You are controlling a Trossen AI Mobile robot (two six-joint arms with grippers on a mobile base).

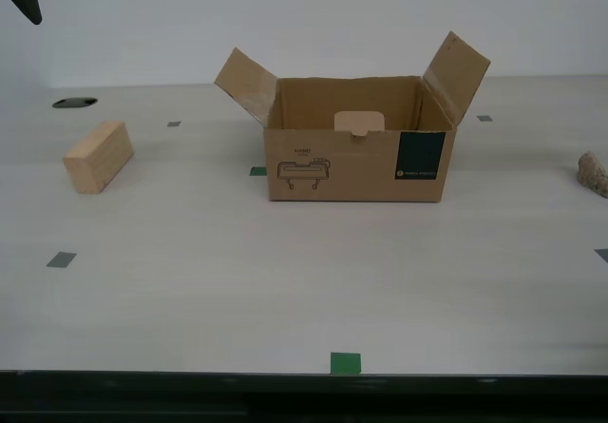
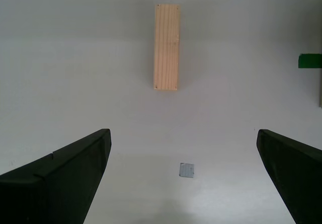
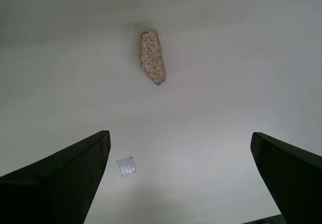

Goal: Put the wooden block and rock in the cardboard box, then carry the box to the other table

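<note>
You see box [image 1: 356, 157] mid-table [image 1: 285, 290], flaps up, nothing visible inside. Block [image 1: 98, 156] lies well apart toward exterior view's left; rock [image 1: 594, 173] at exterior view's right edge. My second gripper [image 2: 183, 176] hangs above table, jaws wide, block [image 2: 167, 47] ahead. My first gripper [image 3: 178, 176] likewise wide, rock [image 3: 152, 56] ahead. Nothing held.

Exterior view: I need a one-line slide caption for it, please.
Open brown cardboard box at the centre of the pale table, tan wooden block toward the exterior view's left, beige-grey rock at its right edge.
</note>
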